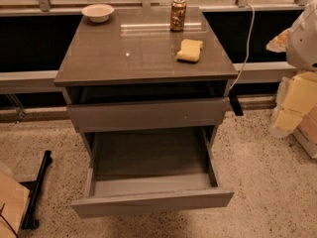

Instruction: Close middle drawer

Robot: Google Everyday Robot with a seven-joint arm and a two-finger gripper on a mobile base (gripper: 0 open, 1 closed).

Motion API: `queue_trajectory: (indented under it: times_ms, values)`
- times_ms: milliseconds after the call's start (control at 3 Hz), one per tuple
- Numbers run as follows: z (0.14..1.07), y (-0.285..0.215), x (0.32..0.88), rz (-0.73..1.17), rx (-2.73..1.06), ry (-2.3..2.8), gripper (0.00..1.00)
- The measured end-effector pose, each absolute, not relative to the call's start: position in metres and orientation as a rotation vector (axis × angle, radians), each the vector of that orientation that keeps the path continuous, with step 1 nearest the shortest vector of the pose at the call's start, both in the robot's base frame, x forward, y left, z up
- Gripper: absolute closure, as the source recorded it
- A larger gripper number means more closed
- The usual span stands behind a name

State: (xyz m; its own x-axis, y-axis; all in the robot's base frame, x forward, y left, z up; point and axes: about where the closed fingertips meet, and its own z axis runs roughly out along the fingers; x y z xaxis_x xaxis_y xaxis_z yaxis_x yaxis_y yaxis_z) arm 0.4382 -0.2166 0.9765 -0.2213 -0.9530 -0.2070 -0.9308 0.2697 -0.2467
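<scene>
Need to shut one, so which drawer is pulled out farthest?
The middle drawer, its grey inside exposed; the top drawer above is only slightly out. The pincer is in view.

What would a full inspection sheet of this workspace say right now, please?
Surface: grey cabinet top, glossy.
Job's things: middle drawer pulled far out, nothing inside; top drawer slightly out.
Clutter: white bowl, can and yellow sponge on the top.
Grippers: gripper in view, open; white rounded shape at right edge is its body.
Cables: white cable runs down past the cabinet's right side.
Surroundings: speckled floor, boxes right, black stand left.
</scene>
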Motion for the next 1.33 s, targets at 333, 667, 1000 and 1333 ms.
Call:
queue_trajectory:
  times_ms: [333, 667, 1000, 1333]
  values:
    - [0.976, -0.217, 0.438, -0.099, -1.724, 2.231, 0.00]
    - [0.974, -0.216, 0.438, -0.105, -1.719, 2.223, 0.18]
    - [0.951, -0.221, 0.441, -0.086, -1.723, 2.188, 0.42]
    - [0.900, -0.248, 0.458, -0.066, -1.639, 2.217, 0.65]
